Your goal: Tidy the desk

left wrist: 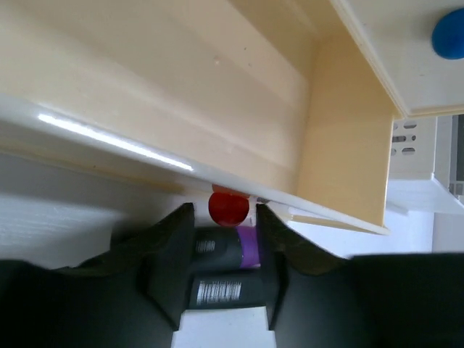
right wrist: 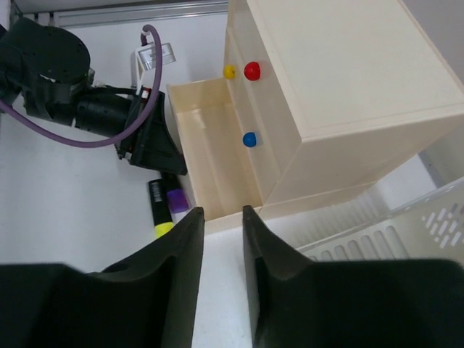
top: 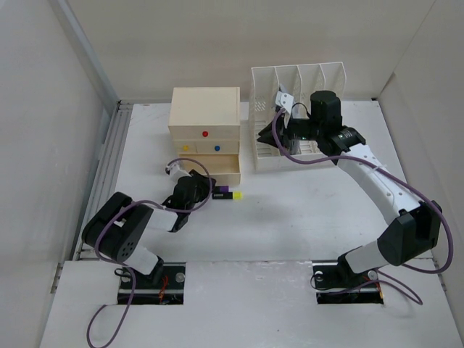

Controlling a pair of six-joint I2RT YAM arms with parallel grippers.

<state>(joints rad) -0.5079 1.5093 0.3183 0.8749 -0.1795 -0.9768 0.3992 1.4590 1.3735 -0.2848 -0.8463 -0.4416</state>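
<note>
Cream drawer box standing toward the back of the white tabletop. Tabletop spreading under the box, out in front of it and to both of its sides, with pale walls around. Bottom drawer of the box pulled out toward the arms, the drawers above it closed.

Two black markers, one with a purple end and one with a yellow end, lying flat just in front of that open drawer. Left tool low over the tabletop, at the front left of the box and pointed at the drawer. Black fingers flanking the drawer's red knob. Cannot tell whether clamped on the knob or merely standing close on either side. Red knob on the drawer front, between those fingertips.

White slotted file rack just to the right of the box. Right tool raised beside the box's right side, over the rack's front corner. Fingers a narrow gap apart, nothing between them.
</note>
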